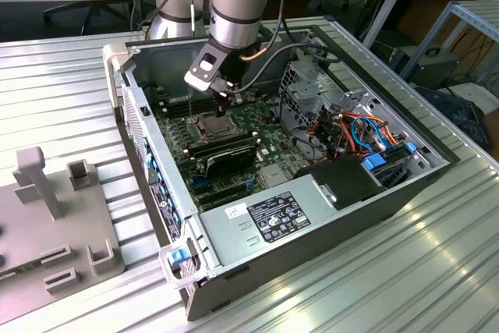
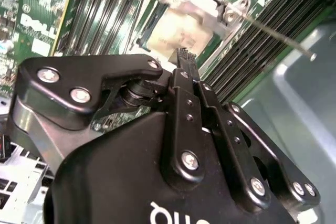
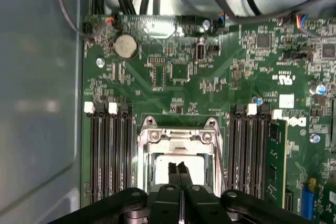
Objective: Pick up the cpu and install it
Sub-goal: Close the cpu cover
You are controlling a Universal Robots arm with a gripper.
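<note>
- Nearest you, the power supply box [image 1: 273, 216] sits at the near end of the open case [image 1: 139, 126], well apart from the work.
- Further in, mid-board, the cpu [image 3: 197, 169] lies flat inside the metal socket frame [image 3: 176, 136], between two banks of memory slots [image 3: 110, 156].
- The gripper [image 3: 178, 170] hangs right over the chip with its jaws clenched together and nothing between them. You cannot tell whether the tips touch its face.
- Treat the cpu as light, thin and stiff. Its smooth face will likely slip, and its underside is probably easy to damage. Any hold belongs on two opposite edges, kept level, with a gentle squeeze.
- Just beyond the socket, a thin lever rod [image 2: 278, 38] stands free of the frame. The chip looks seated but, by my judgement, not clamped down.
</note>
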